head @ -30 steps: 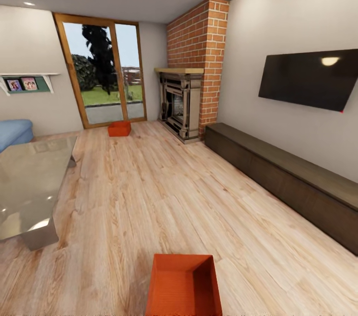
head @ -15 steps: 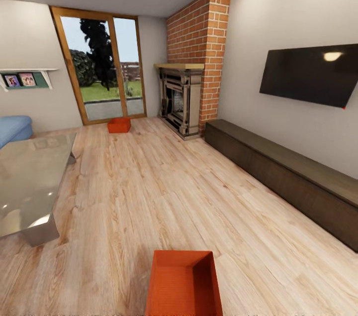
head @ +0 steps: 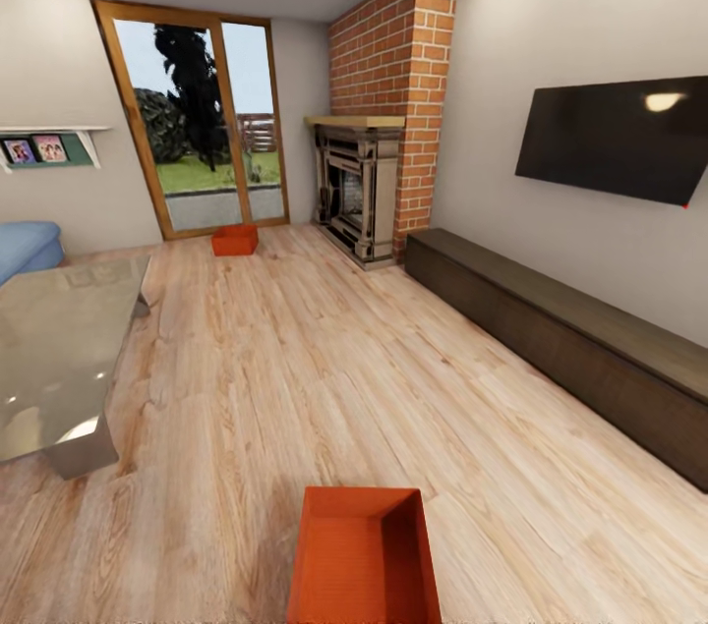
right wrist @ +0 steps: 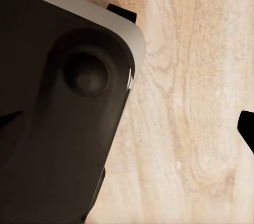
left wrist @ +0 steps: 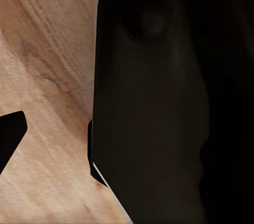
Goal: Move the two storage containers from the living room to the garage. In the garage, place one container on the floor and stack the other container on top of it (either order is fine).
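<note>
We look out from the head over the living room, with its light wood plank floor (head: 324, 359) running to a glass door (head: 202, 128) in the far wall. A brick fireplace (head: 379, 113) fills the far corner, and a long dark low cabinet (head: 560, 339) runs beneath a wall-mounted black screen (head: 615, 138). A glass coffee table (head: 59, 359) and the end of a blue sofa (head: 25, 246) stand on the opposite side of the room.

One orange-red storage container (head: 362, 555) sits open-top on the planks at the lower edge of the head view. The second container (head: 235, 240) rests on the planks far off, just before the glass door.

Each wrist view has a dark rounded body close up over wood planks. A dark tip at the frame edge may belong to the left pincer (left wrist: 9, 136) and another to the right pincer (right wrist: 246, 128); we cannot tell whether either is open or closed. Places relative to either pincer cannot be read.
</note>
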